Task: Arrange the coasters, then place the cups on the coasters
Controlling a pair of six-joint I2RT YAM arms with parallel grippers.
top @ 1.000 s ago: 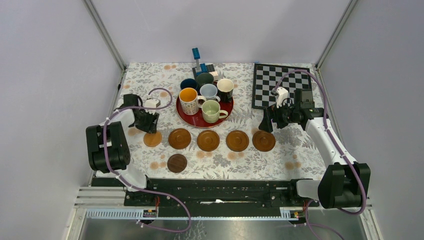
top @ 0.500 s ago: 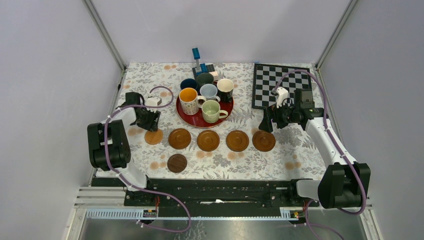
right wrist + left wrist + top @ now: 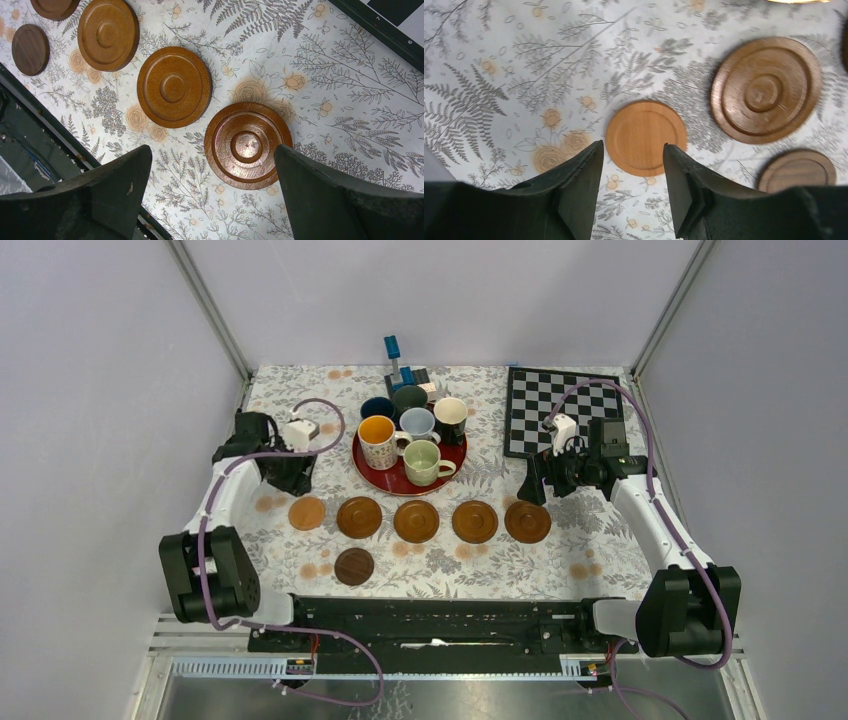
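Observation:
Five brown coasters lie in a row on the flowered cloth, from a plain tan coaster point(image 3: 307, 512) point(image 3: 646, 137) at the left to a ringed coaster point(image 3: 527, 522) point(image 3: 248, 145) at the right. A dark coaster point(image 3: 353, 566) point(image 3: 796, 170) lies nearer the front. Several cups stand on the red tray point(image 3: 395, 483), among them a pale green cup point(image 3: 425, 462) and an orange-lined one point(image 3: 377, 440). My left gripper point(image 3: 290, 475) point(image 3: 630, 150) hangs open just behind the tan coaster, holding nothing. My right gripper point(image 3: 535, 490) point(image 3: 212, 150) stands wide open above the rightmost coaster.
A chessboard point(image 3: 560, 410) lies at the back right. A blue upright object point(image 3: 393, 355) stands behind the tray. The black rail point(image 3: 430, 615) runs along the near edge, and the enclosure walls close both sides.
My left arm has drawn up and back from the tan coaster, which stays flat on the cloth, and its jaws have parted a little more. The right arm has not moved.

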